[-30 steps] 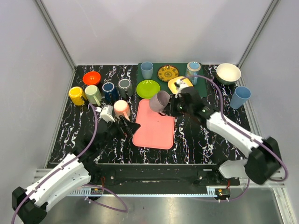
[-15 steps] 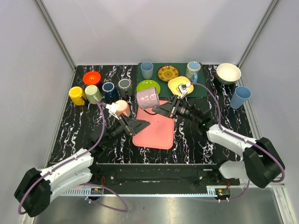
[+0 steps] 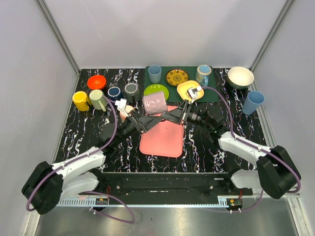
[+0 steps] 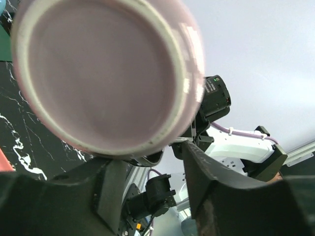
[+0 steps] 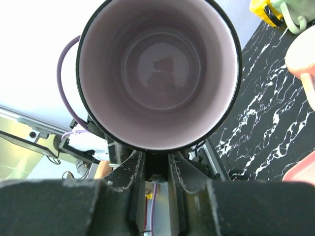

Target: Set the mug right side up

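Observation:
A lilac mug with a black rim hangs on its side above the pink cutting board, mouth to the right. My right gripper is shut on its handle from the right. In the right wrist view the mug's mouth fills the top, with the right gripper pinching the handle under the rim. My left gripper comes in from the left below the mug. In the left wrist view the mug's base looms over the left gripper, its jaws half apart under the base's lower edge.
A pink mug lies just left of the board, behind the left arm. Yellow, green, navy and grey mugs and an orange bowl stand back left. Plates, cups and a white bowl fill the back right.
The right gripper has lifted and turned the mug from a tilt to lying sideways. The left arm has reached right to the mug's base, and its jaws have narrowed.

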Available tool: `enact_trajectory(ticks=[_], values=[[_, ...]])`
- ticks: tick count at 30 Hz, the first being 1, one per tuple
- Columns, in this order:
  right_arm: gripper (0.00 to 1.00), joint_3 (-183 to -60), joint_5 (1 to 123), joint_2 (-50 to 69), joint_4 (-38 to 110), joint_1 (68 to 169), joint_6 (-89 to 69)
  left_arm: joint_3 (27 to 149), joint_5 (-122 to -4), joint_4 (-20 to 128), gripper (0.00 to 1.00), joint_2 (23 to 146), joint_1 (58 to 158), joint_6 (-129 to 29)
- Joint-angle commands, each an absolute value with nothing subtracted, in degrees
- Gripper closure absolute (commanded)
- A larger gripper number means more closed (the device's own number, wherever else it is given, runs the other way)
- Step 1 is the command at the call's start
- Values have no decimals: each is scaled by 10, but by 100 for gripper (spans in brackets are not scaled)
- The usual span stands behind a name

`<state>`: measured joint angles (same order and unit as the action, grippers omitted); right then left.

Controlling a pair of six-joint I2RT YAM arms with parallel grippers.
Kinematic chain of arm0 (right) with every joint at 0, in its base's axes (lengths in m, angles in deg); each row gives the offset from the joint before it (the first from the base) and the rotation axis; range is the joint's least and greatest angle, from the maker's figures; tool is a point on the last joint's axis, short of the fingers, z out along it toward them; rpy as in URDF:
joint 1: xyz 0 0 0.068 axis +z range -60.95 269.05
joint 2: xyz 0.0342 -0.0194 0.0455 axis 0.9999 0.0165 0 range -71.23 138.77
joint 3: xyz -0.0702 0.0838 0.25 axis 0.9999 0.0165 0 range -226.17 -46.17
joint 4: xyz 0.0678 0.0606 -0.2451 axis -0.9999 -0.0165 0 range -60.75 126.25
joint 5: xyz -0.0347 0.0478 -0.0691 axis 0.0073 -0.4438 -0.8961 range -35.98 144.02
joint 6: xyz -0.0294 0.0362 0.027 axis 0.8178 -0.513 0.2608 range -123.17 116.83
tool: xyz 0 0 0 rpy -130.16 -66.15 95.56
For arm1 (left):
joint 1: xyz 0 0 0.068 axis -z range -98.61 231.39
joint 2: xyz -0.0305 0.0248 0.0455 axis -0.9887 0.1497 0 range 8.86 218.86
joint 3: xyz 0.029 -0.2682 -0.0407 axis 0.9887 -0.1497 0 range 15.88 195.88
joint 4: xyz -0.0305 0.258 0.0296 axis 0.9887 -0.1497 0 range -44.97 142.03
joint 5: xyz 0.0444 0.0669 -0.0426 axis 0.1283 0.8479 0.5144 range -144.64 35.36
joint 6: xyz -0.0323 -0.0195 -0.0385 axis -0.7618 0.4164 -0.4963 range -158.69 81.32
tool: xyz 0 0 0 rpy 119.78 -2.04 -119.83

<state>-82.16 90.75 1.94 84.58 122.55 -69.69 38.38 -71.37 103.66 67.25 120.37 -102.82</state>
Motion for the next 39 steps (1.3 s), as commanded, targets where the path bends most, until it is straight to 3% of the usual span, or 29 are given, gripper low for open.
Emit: enact_trajectory(ticks=[1,3,11,12,15,17,21,22,26,27,33,37,39], values=[[100,-826,935,-23,907,1229,-690,422,-720,1141,53,696,1196,-1048],[100,-819,939,-31,903,1228,-686,427,-723,1148,61,703,1190,-1055],[100,-802,962,-39,907,1229,-679,408,-737,1234,73,718,1152,-1110],[100,-801,966,-37,911,1229,-680,407,-740,1239,71,720,1144,-1116],[100,-797,970,-36,914,1229,-676,407,-740,1248,44,725,1138,-1131],[100,-796,969,-38,903,1229,-671,411,-737,1246,33,727,1138,-1133],[100,-804,967,-53,865,1232,-641,429,-741,1223,34,734,1138,-1126],[100,-806,968,-53,861,1234,-638,434,-742,1217,35,735,1138,-1124],[100,-814,971,-58,833,1240,-616,444,-747,1218,56,749,1138,-1124],[100,-815,973,-61,827,1243,-611,446,-748,1222,67,752,1138,-1127],[100,-822,984,-73,768,1254,-570,457,-753,1245,100,764,1138,-1136],[100,-828,995,-87,702,1256,-536,469,-771,1238,100,758,1138,-1129],[99,-840,991,-99,650,1256,-497,476,-782,1166,100,739,1138,-1089]])
